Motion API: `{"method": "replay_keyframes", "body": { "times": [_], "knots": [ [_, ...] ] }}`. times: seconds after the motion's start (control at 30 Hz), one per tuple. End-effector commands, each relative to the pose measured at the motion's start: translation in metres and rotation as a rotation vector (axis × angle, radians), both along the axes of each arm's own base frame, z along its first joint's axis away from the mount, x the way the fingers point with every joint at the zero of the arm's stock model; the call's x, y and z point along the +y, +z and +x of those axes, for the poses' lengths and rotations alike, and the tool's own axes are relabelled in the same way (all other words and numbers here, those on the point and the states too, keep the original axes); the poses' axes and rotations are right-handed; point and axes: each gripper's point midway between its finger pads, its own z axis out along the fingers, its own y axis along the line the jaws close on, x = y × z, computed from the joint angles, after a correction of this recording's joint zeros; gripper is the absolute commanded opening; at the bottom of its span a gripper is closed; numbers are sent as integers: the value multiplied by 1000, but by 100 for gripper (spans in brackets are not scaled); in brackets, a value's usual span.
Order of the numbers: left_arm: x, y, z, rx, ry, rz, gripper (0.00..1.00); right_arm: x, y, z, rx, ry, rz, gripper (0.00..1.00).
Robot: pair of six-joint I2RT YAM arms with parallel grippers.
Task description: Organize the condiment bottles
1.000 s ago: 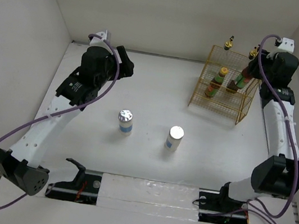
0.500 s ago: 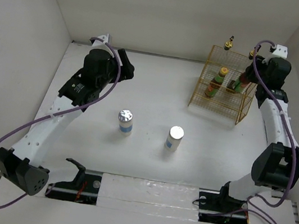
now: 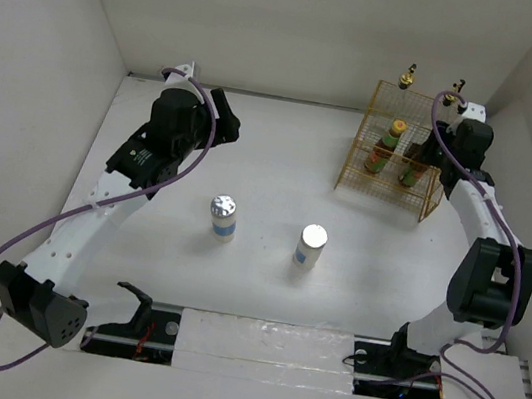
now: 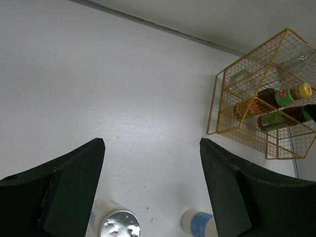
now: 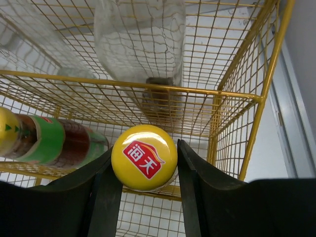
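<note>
Right jaws clamped on red sauce bottle (image 5: 143,157) at its yellow cap, rack (image 5: 224,93) wire all around them. Left jaws wide open; shaker (image 4: 117,225) and second shaker (image 4: 197,223) on desk (image 4: 123,98) under the gap.

At the counter's far right corner the red sauce bottle (image 5: 144,158) shows end-on, body hidden, and the left wrist view's bottom edge crops the silver-topped shaker (image 4: 117,224) and the other shaker (image 4: 197,223).
</note>
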Motion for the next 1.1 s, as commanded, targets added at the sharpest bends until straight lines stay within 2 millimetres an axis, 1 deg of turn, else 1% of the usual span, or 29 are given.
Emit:
{"method": "replay_keyframes", "body": {
  "times": [0.0, 0.03, 0.1, 0.13, 0.2, 0.23, 0.27, 0.33, 0.37, 0.4, 0.43, 0.47, 0.5, 0.53, 0.57, 0.6, 0.63, 0.67, 0.7, 0.73, 0.77, 0.8, 0.83, 0.87, 0.9, 0.93, 1.0, 1.03, 1.07],
  "knots": [
    [-3, 8, 1, -33, -7, -21, 74, 8, 41, 17, -163, 7, 2, 27],
    [-3, 8, 1, -33, -7, -21, 74, 8, 38, 15, -152, 7, 3, 40],
    [-3, 8, 1, -33, -7, -21, 74, 6, 42, 13, -155, -1, -1, 54],
    [-3, 8, 1, -33, -7, -21, 74, 7, 47, 9, -165, -5, 9, 66],
    [-3, 8, 1, -33, -7, -21, 74, 4, 56, 4, -178, -26, 0, 77],
    [-3, 8, 1, -33, -7, -21, 74, 8, 73, 1, -207, -17, -2, 81],
    [-2, 8, 2, -36, -1, -10, 74, 7, 80, -3, -216, -27, -6, 88],
    [-2, 8, 2, -36, -1, -10, 74, 15, 98, -11, -244, -30, -4, 91],
    [-1, 16, 0, -54, -1, -18, 74, 18, 120, -20, -293, -30, -8, 91],
    [1, 16, 1, -55, 8, -15, 74, 23, 130, -27, -307, -38, -13, 91],
    [1, 20, 1, -63, 8, -19, 74, 45, 137, -33, -325, 10, -6, 91],
    [1, 25, 0, -68, 8, -21, 74, 61, 146, -45, -349, 48, 15, 86],
    [3, 28, 0, -70, 18, -19, 74, 79, 146, -51, -351, 102, 27, 57],
    [3, 34, 0, -81, 18, -24, 74, 127, 150, -62, -368, 259, 62, 37],
    [5, 45, 0, -105, 27, -32, 72, 155, 146, -73, -362, 347, 81, 16],
    [5, 50, -1, -109, 27, -34, 66, 184, 138, -85, -348, 435, 100, 0],
    [7, 56, -1, -122, 36, -37, 62, 216, 136, -102, -345, 560, 109, 0],
    [7, 62, -1, -133, 36, -42, 56, 265, 129, -129, -321, 710, 127, 0],
    [7, 68, 0, -142, 34, -37, 46, 290, 116, -144, -284, 799, 132, 7],
    [9, 72, -1, -146, 42, -36, 35, 312, 109, -160, -265, 884, 130, 39],
    [10, 76, -2, -150, 43, -38, 35, 347, 98, -190, -225, 1003, 134, 58],
    [9, 76, 0, -143, 43, -35, 35, 363, 91, -202, -204, 1049, 137, 73],
    [10, 79, -2, -143, 43, -35, 35, 378, 75, -208, -169, 1097, 109, 92],
    [11, 79, -1, -142, 58, -45, 46, 391, 64, -217, -140, 1133, 106, 97],
    [14, 76, -2, -132, 68, -36, 54, 410, 56, -233, -126, 1186, 92, 100],
    [15, 73, -3, -118, 80, -37, 60, 425, 38, -234, -87, 1216, 70, 100],
    [16, 74, -6, -116, 83, -49, 70, 447, 19, -245, -51, 1265, 46, 100],
    [18, 74, -9, -112, 83, -47, 72, 454, 11, -244, -35, 1259, 31, 100],
    [20, 82, -15, -129, 87, -66, 73, 465, -4, -238, -17, 1263, 9, 100]
  ]
}}
